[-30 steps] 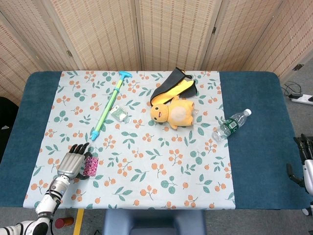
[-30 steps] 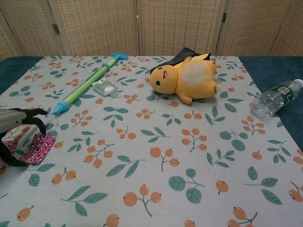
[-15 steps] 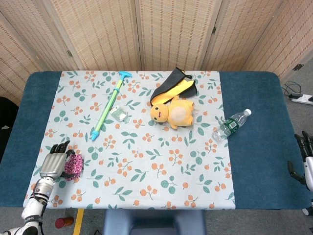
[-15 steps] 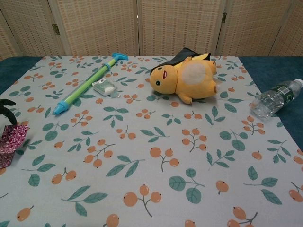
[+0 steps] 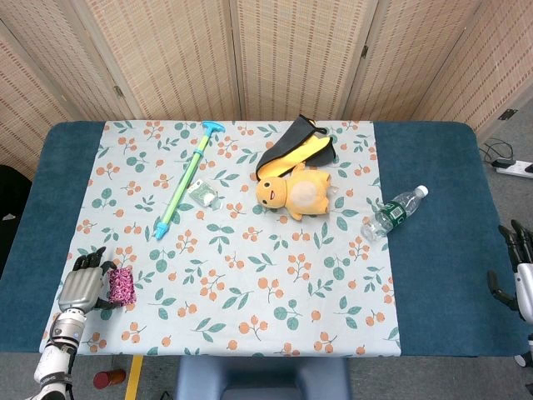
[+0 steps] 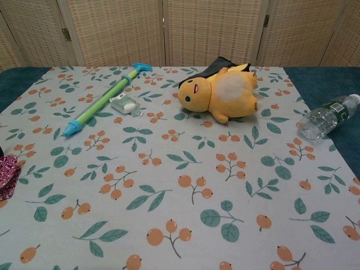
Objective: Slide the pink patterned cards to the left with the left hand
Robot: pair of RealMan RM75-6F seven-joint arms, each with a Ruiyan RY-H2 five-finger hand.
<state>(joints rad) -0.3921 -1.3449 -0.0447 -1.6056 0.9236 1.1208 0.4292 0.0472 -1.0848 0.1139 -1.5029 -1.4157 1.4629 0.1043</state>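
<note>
The left hand (image 5: 81,286) lies flat at the near left edge of the surface (image 5: 433,242), fingers (image 5: 90,261) loosely extended, holding the pink cards (image 5: 122,285) between thumb and finger. The right hand (image 5: 518,271) hangs off the right edge, fingers apart, empty.

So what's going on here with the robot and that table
The robot's left hand rests at the pink patterned cards near the front left corner of the flowered cloth, with the cards held between its thumb and finger. The slide to the left looks well along, since the cards sit close to the cloth's left edge. The right hand hangs off the table's right side, holding nothing. The plush toy, water bottle and blue-green water squirter lie untouched further back.
</note>
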